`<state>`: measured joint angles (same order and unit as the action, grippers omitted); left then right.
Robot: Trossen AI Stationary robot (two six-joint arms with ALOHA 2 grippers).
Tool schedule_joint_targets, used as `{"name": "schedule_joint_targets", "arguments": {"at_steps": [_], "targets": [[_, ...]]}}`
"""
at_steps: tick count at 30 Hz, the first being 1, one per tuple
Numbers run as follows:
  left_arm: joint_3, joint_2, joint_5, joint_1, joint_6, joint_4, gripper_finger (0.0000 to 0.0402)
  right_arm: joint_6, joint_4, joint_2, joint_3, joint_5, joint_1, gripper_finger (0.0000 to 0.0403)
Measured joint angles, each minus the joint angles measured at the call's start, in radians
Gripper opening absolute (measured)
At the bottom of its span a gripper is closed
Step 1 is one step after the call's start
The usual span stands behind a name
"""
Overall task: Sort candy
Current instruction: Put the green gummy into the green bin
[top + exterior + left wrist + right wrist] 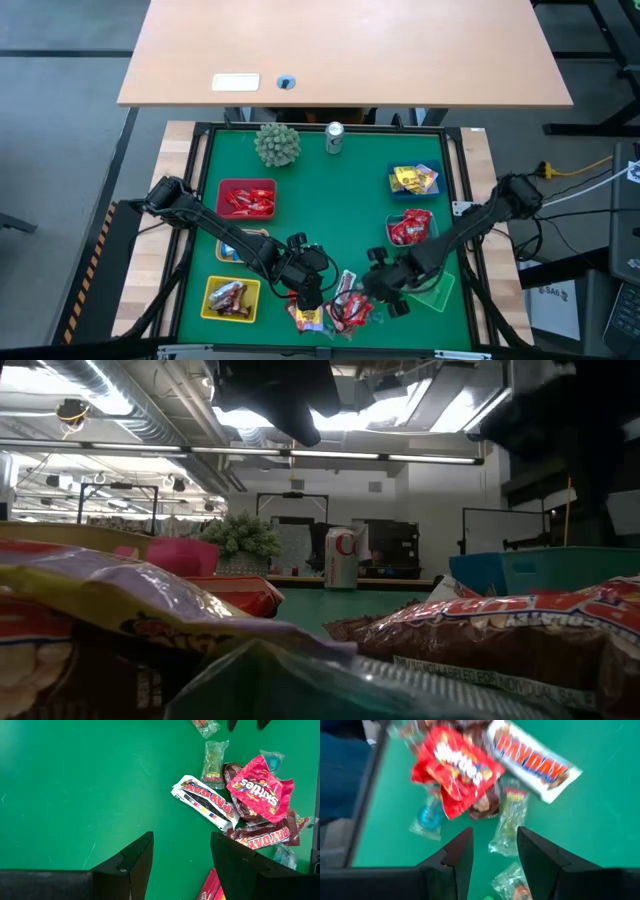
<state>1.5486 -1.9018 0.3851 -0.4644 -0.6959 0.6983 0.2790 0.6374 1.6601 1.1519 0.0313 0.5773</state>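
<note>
The candy lies in a loose pile near the table's front edge, flat on the green mat. It holds a red Skittles bag, white and brown Payday bars and small clear-wrapped sweets. My left gripper hangs open at the pile's left side, with only bare mat between its fingers. My right gripper is open above the pile's right side. A greenish clear-wrapped sweet lies just ahead of its fingertips, untouched.
Small baskets stand around the mat: a red one, two yellow ones, a blue one, a clear one and a green one. At the far edge are a spiky green ball and a silver can.
</note>
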Motion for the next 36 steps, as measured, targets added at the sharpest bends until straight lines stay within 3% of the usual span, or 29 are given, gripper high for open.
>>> {"name": "schedule_joint_targets", "arguments": {"at_steps": [18, 22, 29, 36], "targets": [[0.000, 0.000, 0.000, -0.001, 0.000, -0.004, 0.0183, 0.003, 0.015, 0.212, 0.001, 0.003, -0.002, 0.0149], [0.000, 0.000, 0.000, -0.001, 0.000, -0.005, 0.0183, 0.003, 0.013, 0.218, 0.003, 0.003, -0.002, 0.0119], [0.000, 0.000, 0.000, -0.001, 0.000, -0.004, 0.0183, -0.007, 0.056, 0.224, 0.035, 0.019, -0.002, 0.0014], [0.000, 0.000, 0.000, -0.001, 0.000, -0.004, 0.0183, -0.091, 0.232, 0.225, 0.179, 0.021, -0.001, 0.0017]]}}
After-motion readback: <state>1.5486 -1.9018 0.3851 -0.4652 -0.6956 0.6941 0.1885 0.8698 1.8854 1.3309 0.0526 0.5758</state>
